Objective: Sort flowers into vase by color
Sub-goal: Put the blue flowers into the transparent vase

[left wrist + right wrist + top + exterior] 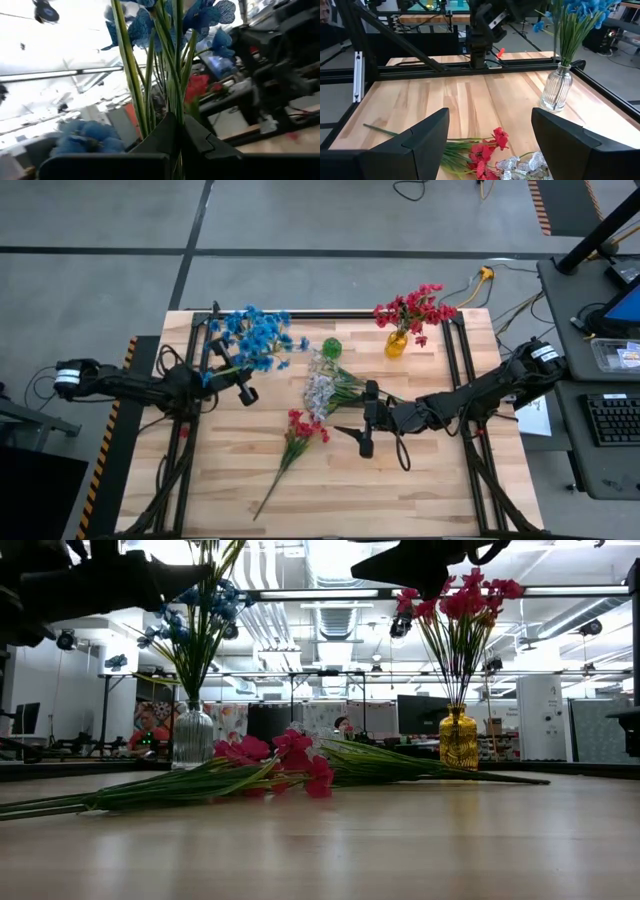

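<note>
Flowers (296,442) look light and floppy; grasp the thin stem. Left gripper (178,131) is clamped on blue stems (150,70); right gripper (490,137) hovers apart.

Pale wooden table (420,480), ribbed clear-glass vase (556,88)

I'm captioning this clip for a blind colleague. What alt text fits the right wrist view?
The right gripper, fingers partly open, hovers over a red flower spray and a white spray lying on the wooden table. Beyond them, blue flowers stand in a clear glass vase, and the other arm is farther off.
</note>
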